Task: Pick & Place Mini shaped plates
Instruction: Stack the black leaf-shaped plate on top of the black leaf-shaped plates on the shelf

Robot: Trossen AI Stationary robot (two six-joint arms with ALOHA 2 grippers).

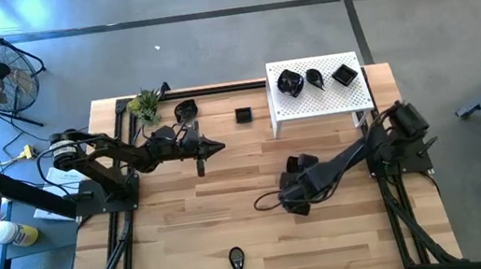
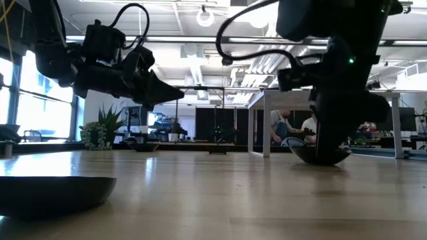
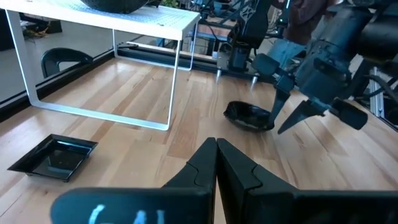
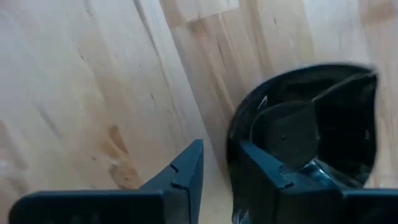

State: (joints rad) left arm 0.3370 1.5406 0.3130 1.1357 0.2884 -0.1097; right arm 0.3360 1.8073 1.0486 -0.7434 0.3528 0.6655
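Currently, your wooden table carries the white perforated platform, bearing three mini shaped plates. Your right gripper sits low mid-table, jaws straddling the rim of a round black plate, one finger inside it. Your left gripper hovers, jaws together, empty.

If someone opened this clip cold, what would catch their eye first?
Probably the right end effector low over the table's middle, its fingers straddling the rim of a glossy black dish lying on the wood. Next, the white perforated platform at the table's far right, carrying three more black dishes. The left end effector, shut and empty, hovers near the far left, close to a small green plant.
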